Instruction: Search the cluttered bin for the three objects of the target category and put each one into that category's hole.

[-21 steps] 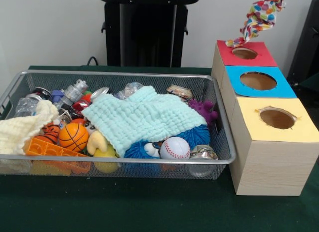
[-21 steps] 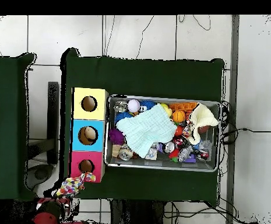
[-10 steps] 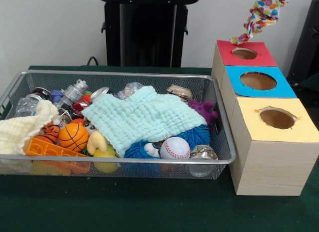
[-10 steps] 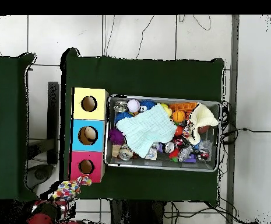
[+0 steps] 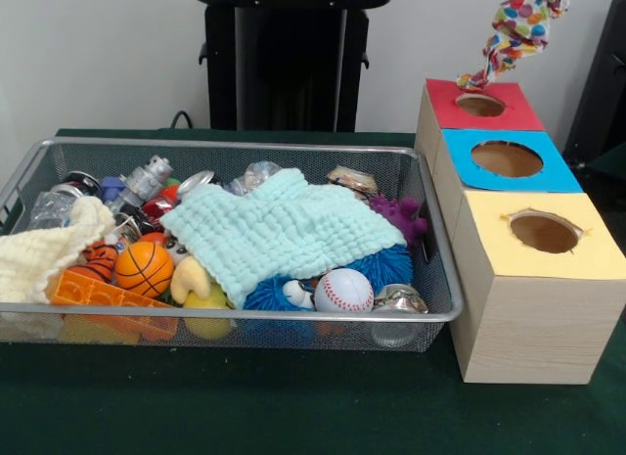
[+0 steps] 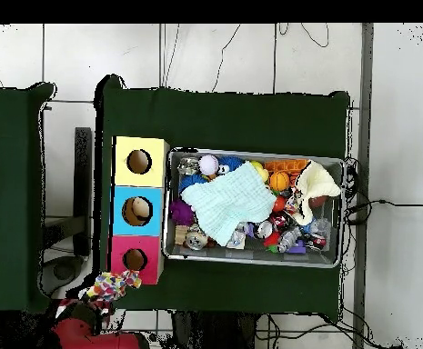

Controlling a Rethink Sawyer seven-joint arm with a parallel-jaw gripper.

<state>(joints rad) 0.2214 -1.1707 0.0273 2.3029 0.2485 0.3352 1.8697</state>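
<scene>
Cloth [image 5: 513,32], spotted in many colours, hangs above the far edge of the red box [image 5: 483,105], its tail dangling just beside the red hole [image 5: 480,104]. You can't see the gripper in the front view; it sits above the picture's top edge. Overhead, the same cloth shows at [image 6: 111,289], just off the red box's corner, with the red arm [image 6: 96,334] below it. Whether the claw is pinching the cloth or merely near it you cannot tell, though a cloth hanging in mid-air suggests it is held.

Judging by that, cloths are the target and red is their hole. The cloth is off to the far side of the hole, not over it, so it needs centring before release or the tail may drape on the rim.

Left of the boxes, the wire bin [image 5: 245,315] holds two more cloths: a mint one [image 5: 284,230] spread over the middle, covering balls and cans, and a cream one [image 5: 44,251] bunched at the left end over the rim. Blue [image 5: 507,159] and yellow [image 5: 544,231] holes look empty from here.
</scene>
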